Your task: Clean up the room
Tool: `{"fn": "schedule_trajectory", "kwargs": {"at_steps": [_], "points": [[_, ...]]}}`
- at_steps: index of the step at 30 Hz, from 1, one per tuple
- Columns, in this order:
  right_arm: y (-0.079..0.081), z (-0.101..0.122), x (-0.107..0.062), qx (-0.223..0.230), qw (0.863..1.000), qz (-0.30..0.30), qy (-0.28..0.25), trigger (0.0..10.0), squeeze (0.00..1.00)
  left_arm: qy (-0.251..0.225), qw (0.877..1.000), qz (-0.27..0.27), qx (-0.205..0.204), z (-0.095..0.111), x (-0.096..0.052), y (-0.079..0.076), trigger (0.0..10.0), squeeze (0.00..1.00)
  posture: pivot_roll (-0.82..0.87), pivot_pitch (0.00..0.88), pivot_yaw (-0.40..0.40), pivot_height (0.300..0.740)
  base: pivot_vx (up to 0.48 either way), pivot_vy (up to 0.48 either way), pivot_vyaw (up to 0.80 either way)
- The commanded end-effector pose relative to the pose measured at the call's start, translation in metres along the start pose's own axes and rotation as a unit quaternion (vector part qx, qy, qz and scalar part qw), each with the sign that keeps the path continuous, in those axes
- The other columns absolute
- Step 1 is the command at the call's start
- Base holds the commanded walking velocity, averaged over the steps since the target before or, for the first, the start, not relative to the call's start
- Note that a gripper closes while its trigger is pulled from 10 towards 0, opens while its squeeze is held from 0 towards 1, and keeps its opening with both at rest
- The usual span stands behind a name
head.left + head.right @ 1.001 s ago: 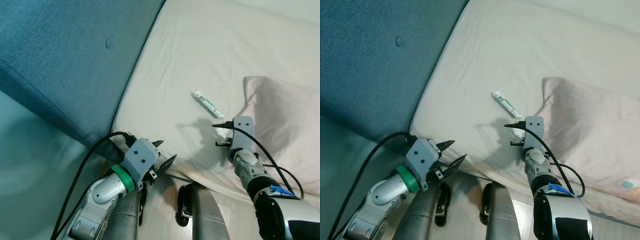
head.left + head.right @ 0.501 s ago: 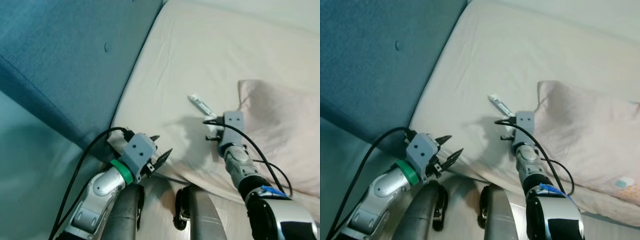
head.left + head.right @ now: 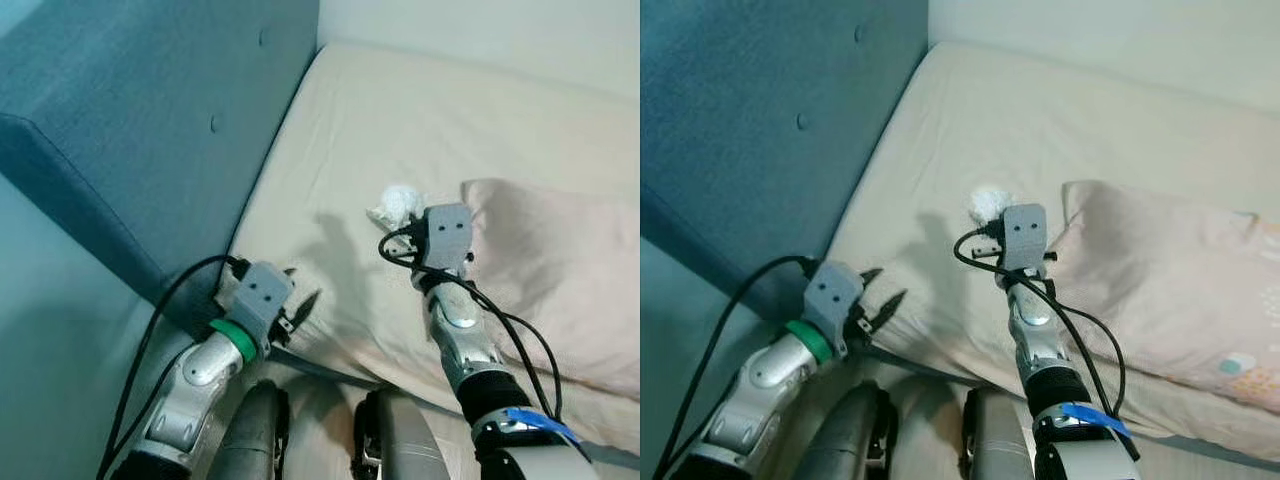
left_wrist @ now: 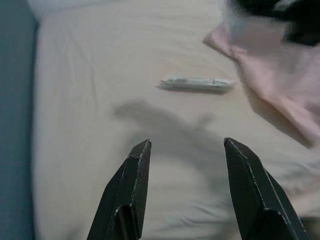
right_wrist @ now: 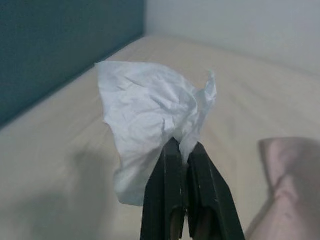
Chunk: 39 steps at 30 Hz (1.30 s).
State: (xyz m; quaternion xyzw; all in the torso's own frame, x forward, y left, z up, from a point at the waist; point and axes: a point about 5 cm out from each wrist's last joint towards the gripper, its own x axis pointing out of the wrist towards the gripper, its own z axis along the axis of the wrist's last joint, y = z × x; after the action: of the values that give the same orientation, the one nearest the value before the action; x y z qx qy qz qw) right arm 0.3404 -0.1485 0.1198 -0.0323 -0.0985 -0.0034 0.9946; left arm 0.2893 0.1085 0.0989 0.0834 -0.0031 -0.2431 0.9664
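My right gripper (image 5: 181,148) is shut on a crumpled white tissue (image 5: 150,112) and holds it up above the cream bed sheet (image 3: 400,110). In the eye views the tissue (image 3: 395,204) pokes out past the right wrist's grey block (image 3: 446,234), beside the pink pillow (image 3: 560,270). A slim pale packet (image 4: 196,84) lies flat on the sheet close to the pillow's corner. My left gripper (image 3: 302,288) is open and holds nothing, raised above the mattress's near edge next to the headboard.
A tall teal padded headboard (image 3: 150,120) runs along the left of the bed. A pale wall (image 3: 500,40) closes the far side. My own legs (image 3: 390,440) stand against the mattress's front edge.
The view has tilted up. My right arm has lifted off the sheet, and the white tissue now shows in its fingers. The left gripper stays open by the mattress edge.
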Motion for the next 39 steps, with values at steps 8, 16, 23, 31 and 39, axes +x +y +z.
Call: {"fn": "schedule_trajectory", "kwargs": {"at_steps": [8,16,23,31,39], "points": [[0.002,-0.018,-0.053,-0.049,0.999,-0.013,-0.019,10.0,0.0,0.036,0.986,0.155,-0.038,-0.019,0.0,0.023,10.0,0.0,0.03,0.048,0.074,0.655,0.0,0.0,0.0],[0.002,-0.027,-0.065,-0.036,0.999,-0.002,0.009,10.0,0.0,0.024,0.988,0.141,-0.049,-0.02,0.005,0.019,10.0,0.0,0.02,0.046,0.094,0.665,0.0,0.0,0.0],[0.002,-0.032,-0.072,-0.023,0.999,-0.027,0.033,10.0,0.0,0.018,0.992,0.121,-0.033,-0.018,0.01,0.011,10.0,0.0,0.04,0.051,0.108,0.685,0.0,0.0,0.0],[0.003,-0.039,-0.081,-0.009,0.998,-0.037,0.058,10.0,0.0,0.024,0.99,0.131,-0.044,-0.024,0.006,0.014,10.0,0.0,0.04,0.043,0.101,0.725,0.0,0.0,0.0],[0.001,-0.044,-0.084,0.007,0.996,-0.048,0.076,10.0,0.0,0.035,0.99,0.129,-0.047,-0.029,0.004,0.014,10.0,0.0,0.04,0.039,0.11,0.74,0.0,0.0,0.0]]}}
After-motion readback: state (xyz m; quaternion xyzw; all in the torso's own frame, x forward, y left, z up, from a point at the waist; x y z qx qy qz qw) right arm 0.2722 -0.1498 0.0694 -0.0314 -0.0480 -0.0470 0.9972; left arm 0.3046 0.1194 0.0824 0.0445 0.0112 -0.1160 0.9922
